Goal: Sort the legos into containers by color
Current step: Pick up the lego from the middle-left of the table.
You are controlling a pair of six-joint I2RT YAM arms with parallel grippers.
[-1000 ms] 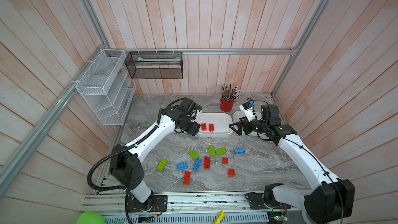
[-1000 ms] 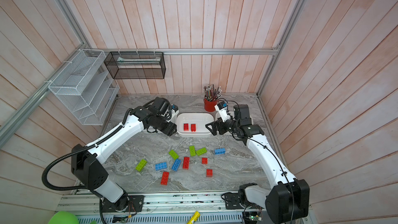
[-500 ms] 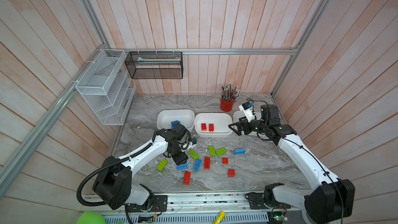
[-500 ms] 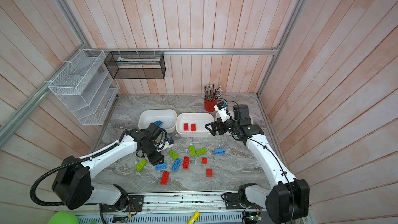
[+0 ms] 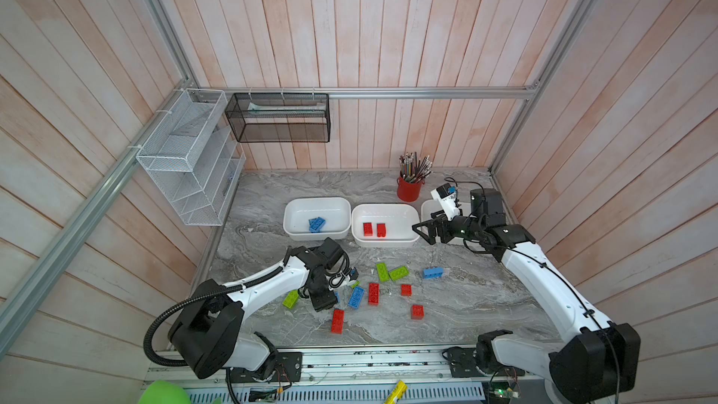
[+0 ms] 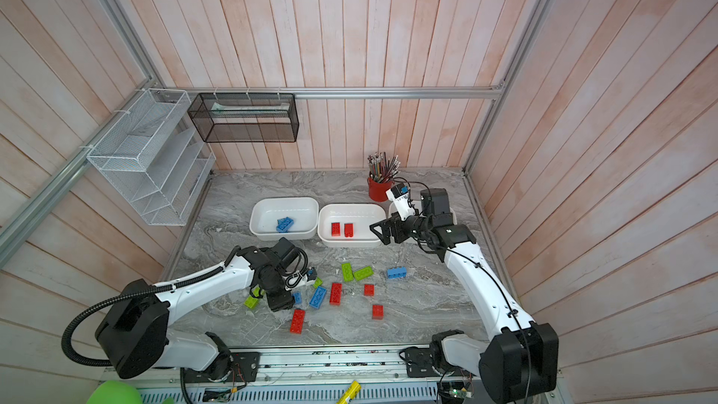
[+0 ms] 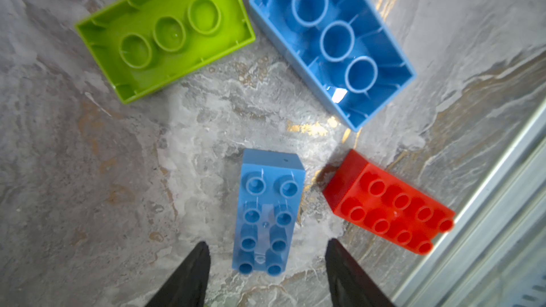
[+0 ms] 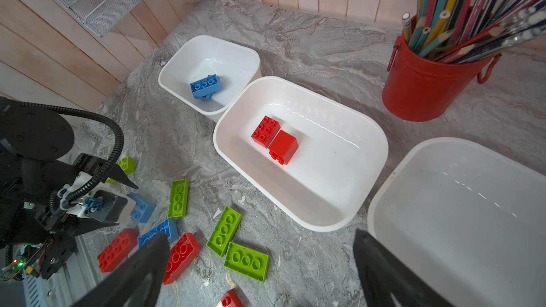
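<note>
Marbled grey surface point(image 5: 466, 305), plank walls. Left pincer point(image 7: 267, 243) parted, straddling studs-up blue lego point(image 7: 267, 211), clear of both its sides. Just ahead: upturned blue lego point(image 7: 334, 45), upturned green lego point(image 7: 165, 33); red lego point(image 7: 387, 211) alongside. Right pincer point(image 8: 260, 234) wide, empty, hovering; ahead, middle container point(image 8: 325, 187) with two red legos, empty container point(image 8: 458, 217) beside.

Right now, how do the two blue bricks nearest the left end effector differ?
The nearer blue brick lies studs up; the farther blue brick lies upside down, hollow side showing. The nearer one sits between the open fingers of the left end effector; the farther one lies beyond them, beside a green brick. Both are oblong, on the table.
</note>
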